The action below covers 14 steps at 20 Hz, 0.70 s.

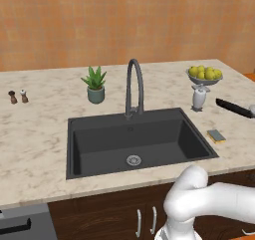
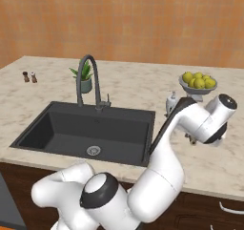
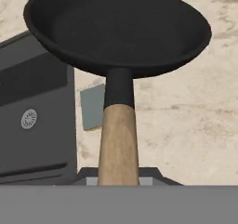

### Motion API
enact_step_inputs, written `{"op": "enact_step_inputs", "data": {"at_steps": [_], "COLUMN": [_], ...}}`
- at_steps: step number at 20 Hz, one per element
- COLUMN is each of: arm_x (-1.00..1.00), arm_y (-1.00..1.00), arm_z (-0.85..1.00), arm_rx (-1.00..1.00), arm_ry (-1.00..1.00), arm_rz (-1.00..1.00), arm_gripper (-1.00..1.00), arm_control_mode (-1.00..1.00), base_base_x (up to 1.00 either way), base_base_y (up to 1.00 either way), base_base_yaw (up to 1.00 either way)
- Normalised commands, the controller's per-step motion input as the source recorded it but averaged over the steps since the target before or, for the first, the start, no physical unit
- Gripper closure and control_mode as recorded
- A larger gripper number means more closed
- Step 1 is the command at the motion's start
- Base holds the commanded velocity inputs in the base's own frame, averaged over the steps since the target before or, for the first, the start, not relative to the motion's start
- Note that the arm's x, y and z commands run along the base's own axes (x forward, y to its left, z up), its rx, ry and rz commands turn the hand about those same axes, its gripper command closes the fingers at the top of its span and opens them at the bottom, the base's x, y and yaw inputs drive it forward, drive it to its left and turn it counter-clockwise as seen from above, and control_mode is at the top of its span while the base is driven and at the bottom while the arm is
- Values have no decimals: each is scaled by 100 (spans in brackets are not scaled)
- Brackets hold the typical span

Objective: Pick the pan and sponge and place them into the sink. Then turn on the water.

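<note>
From the left base view the sink (image 1: 99,134) holds nothing, the sponge (image 1: 216,136) lies on the counter (image 1: 40,134) just right of it, and the faucet (image 1: 133,84) is dry. In the hand view the pan (image 3: 116,28) hangs aloft, its handle (image 3: 118,144) running toward the camera (apparently grasped, fingers unseen).

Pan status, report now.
Hand on the pan by its wooden handle, grip itself hidden. Sponge on the counter right of the sink. Basin bare, faucet dry.
</note>
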Motion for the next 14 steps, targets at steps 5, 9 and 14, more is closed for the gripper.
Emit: {"op": "enact_step_inputs", "data": {"at_steps": [5,9,14], "arm_x": [-13,-25,-20], "arm_y": [40,14,0], "arm_z": [100,86,17], "arm_rx": [3,0,-14], "arm_ry": [-41,-37,-21], "arm_rz": [0,14,64], "arm_gripper": [100,100,100], "arm_control_mode": [-100,-100,-100], "base_base_x": [0,0,0], "base_base_y": [0,0,0], "base_base_yaw": [0,0,0]}}
